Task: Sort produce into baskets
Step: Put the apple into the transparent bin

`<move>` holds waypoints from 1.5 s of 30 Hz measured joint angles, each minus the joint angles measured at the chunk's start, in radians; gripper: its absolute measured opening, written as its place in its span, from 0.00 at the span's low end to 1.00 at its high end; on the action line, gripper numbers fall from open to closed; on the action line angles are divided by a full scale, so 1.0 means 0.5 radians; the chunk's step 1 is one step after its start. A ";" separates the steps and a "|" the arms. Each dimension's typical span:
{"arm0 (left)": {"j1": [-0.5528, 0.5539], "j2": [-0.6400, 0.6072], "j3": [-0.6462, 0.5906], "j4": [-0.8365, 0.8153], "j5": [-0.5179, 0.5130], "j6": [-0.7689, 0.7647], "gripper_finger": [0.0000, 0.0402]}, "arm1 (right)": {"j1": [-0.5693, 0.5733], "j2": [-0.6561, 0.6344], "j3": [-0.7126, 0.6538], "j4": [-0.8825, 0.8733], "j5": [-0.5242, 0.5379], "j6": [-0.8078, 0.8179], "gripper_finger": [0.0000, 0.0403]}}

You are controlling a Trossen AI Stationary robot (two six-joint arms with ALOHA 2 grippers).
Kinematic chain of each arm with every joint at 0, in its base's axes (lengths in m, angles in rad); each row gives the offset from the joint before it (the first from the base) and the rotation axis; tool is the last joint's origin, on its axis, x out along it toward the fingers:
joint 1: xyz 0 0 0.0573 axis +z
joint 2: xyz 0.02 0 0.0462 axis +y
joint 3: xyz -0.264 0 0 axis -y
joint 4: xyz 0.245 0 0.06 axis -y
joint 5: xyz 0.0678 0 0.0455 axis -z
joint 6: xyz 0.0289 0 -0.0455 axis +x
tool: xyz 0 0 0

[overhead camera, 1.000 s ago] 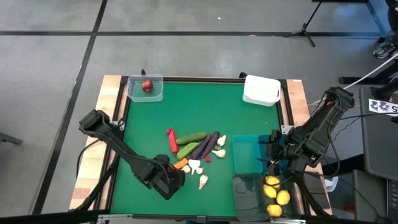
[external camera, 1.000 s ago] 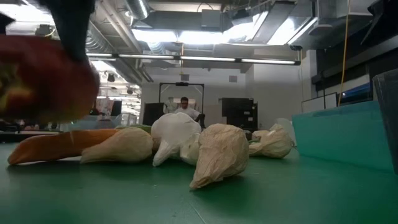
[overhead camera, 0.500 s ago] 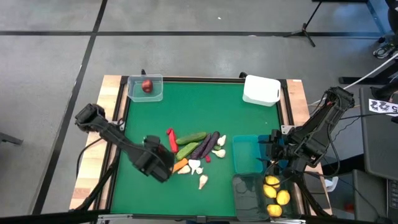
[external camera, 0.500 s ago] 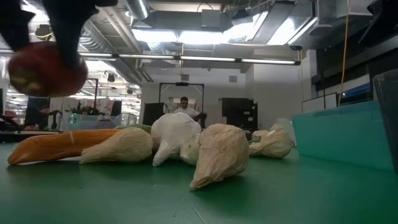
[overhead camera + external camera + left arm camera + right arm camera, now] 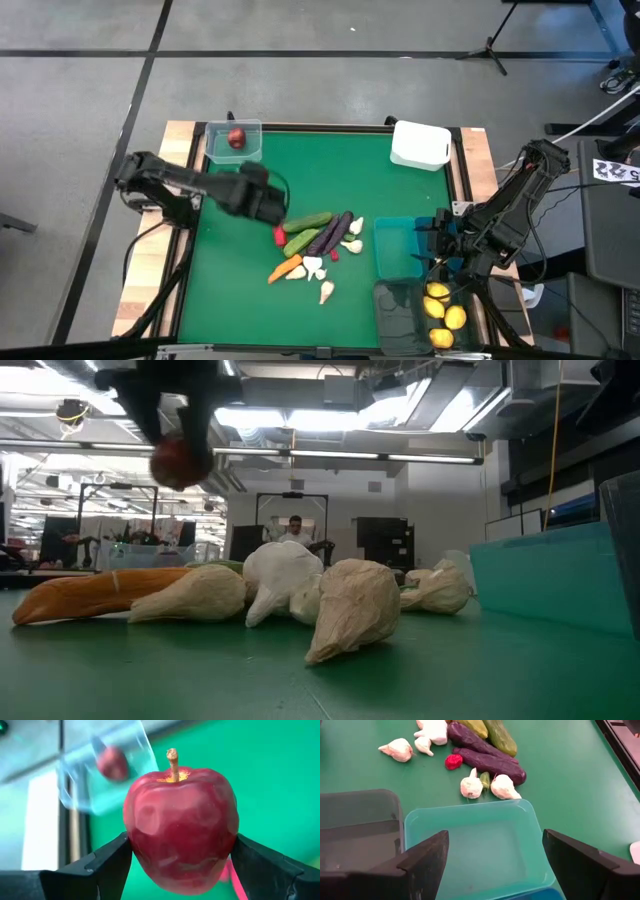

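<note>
Step in hand: transport of one red apple [image 5: 181,822] to its bin. The left gripper [image 5: 262,199] is clamped on the apple, carried clear above the green mat [image 5: 240,280], between the produce pile [image 5: 315,245] and the clear basket [image 5: 234,141] at the far left corner. That basket already holds one red apple [image 5: 236,138]. The right gripper [image 5: 492,857] waits with fingers spread over the teal basket [image 5: 475,845], holding nothing. Next move, as judged: bring the apple over the clear basket's opening, lower inside the rim, then release.
</note>
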 joint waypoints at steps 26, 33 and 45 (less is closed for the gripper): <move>1.581 -0.711 -0.736 1.183 -0.157 1.451 0.75 | 0.000 -0.001 0.000 0.047 0.170 0.002 0.79; 1.792 -0.717 -1.009 1.506 0.029 1.464 0.75 | 0.000 -0.001 0.000 0.052 0.161 0.012 0.79; 1.966 -0.716 -1.286 1.717 0.157 1.417 0.75 | 0.000 -0.001 0.000 0.065 0.166 0.016 0.79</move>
